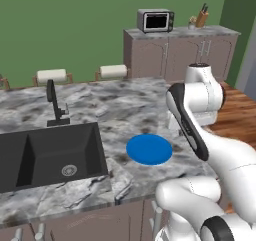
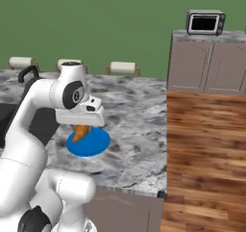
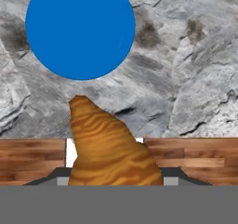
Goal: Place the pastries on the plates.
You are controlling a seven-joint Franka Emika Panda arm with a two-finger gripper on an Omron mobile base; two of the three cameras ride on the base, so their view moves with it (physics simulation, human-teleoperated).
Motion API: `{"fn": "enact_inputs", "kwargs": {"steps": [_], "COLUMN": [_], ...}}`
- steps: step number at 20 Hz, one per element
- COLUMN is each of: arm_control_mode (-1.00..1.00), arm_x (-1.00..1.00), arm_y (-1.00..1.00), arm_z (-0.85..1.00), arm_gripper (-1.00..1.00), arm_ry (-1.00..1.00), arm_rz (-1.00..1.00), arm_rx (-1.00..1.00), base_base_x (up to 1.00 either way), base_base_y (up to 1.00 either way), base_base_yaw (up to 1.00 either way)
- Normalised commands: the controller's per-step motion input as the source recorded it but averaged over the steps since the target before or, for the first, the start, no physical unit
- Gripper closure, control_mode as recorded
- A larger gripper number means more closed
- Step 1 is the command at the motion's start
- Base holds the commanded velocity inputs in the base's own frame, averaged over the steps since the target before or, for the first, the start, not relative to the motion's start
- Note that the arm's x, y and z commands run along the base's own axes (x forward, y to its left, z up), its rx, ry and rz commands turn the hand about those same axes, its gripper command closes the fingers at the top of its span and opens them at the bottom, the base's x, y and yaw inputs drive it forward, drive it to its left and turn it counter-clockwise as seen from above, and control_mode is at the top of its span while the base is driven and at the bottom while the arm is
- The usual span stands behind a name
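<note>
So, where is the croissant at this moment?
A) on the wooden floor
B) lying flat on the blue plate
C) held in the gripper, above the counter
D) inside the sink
C: in the hand view the croissant sits between the fingertips of the gripper, and the blue plate lies bare on the marble counter further ahead.

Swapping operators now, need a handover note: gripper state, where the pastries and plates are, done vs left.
Gripper: shut on the croissant, carried above the marble counter near its edge, short of the blue plate.
Blue plate: bare in the left base view and hand view, lying on the counter right of the sink.
Done: croissant picked up.
Left: move over the blue plate, lower and release; no other pastry or plate can be seen in these views.
</note>
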Motion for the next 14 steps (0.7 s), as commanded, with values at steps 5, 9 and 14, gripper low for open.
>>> {"fn": "enact_inputs", "kwargs": {"steps": [5, 9, 14], "arm_control_mode": [-1.00, -1.00, -1.00], "arm_x": [0.59, 0.53, 0.44], "arm_y": [0.16, 0.28, 0.20], "arm_z": [-0.48, -0.53, -0.58], "arm_gripper": [1.00, 1.00, 1.00], "arm_ry": [-0.01, -0.01, 0.00], "arm_rz": [0.01, 0.00, 0.00], "arm_rx": [0.03, 0.00, 0.00], "base_base_x": [0.00, 0.00, 0.00], "base_base_y": [0.00, 0.00, 0.00], "base_base_yaw": [0.00, 0.00, 0.00]}}
